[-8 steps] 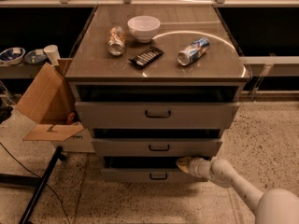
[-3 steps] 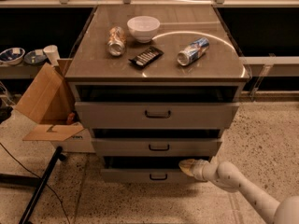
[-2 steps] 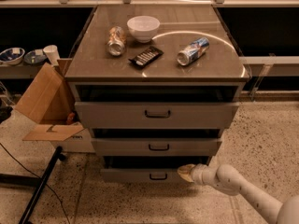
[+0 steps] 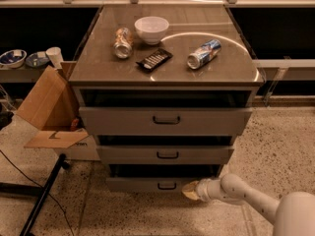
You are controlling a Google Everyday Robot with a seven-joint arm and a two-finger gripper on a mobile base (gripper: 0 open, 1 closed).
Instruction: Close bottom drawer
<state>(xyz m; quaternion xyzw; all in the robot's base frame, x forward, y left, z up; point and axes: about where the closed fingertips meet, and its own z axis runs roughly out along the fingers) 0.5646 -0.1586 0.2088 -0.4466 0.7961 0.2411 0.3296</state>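
Note:
The bottom drawer (image 4: pixel 147 184) is the lowest and slimmest grey front of the cabinet, with a small black handle (image 4: pixel 167 186). It stands pulled out a little, with a dark gap above its front. My gripper (image 4: pixel 189 191) reaches in from the lower right on a white arm. Its tip is at the drawer's front panel, just right of the handle, low near the floor. The mid-sized drawer (image 4: pixel 165 154) and the tallest drawer (image 4: pixel 165 120) above it also stand slightly out.
On the cabinet top are a white bowl (image 4: pixel 151 29), two lying cans (image 4: pixel 122 42) (image 4: pixel 204 53) and a dark flat packet (image 4: pixel 154 59). An open cardboard box (image 4: pixel 47 109) stands at the left. A black stand leg (image 4: pixel 42 198) crosses the speckled floor.
My gripper has moved slightly left along the bottom drawer's front. The drawer front looks about where it was.

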